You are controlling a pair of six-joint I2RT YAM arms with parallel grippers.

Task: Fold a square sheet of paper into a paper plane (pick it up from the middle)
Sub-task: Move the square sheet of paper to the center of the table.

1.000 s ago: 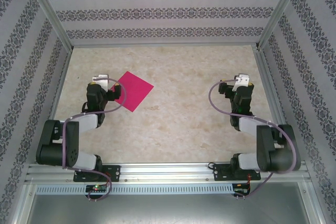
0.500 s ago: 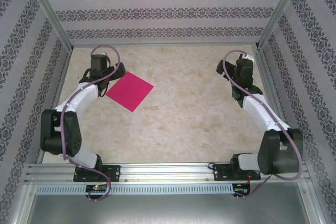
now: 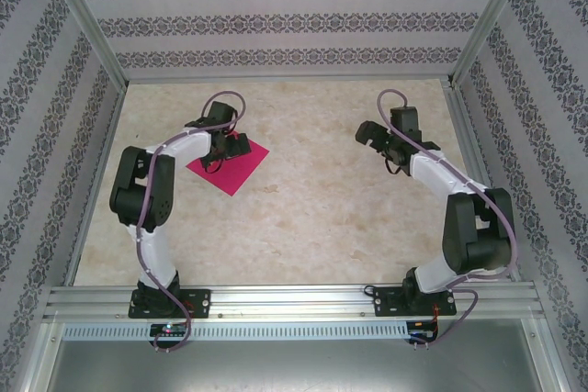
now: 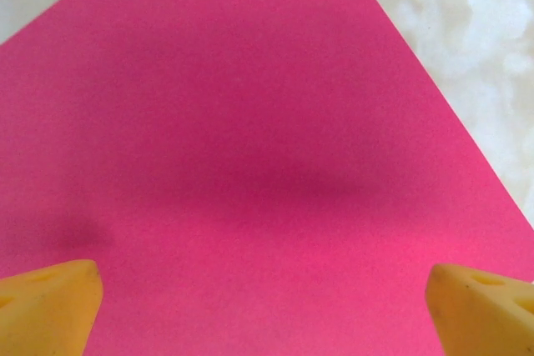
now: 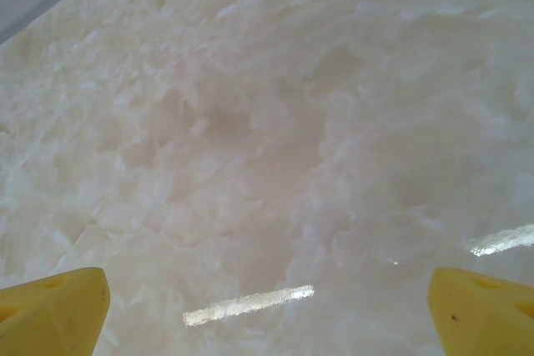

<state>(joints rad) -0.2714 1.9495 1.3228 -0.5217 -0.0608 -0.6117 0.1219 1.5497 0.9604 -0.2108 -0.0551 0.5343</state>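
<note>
Though flat, one sheet (image 3: 237,174), two pincers (image 3: 228,147) (image 3: 368,133)

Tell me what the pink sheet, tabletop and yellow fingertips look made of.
Pink sheet: thin paper, matte, no glare. Tabletop: glossy marble-look surface, mottled cream with light streaks; stone or laminate, can't tell. Yellow fingertips: likely moulded plastic or rubber, dull.

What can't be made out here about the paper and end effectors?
- Top external: the left end effector covers part of the square sheet of paper.
- Left wrist: frame edges crop the sheet; fingertip contact unclear.
- Right wrist: the bottom edge crops the right end effector.
</note>
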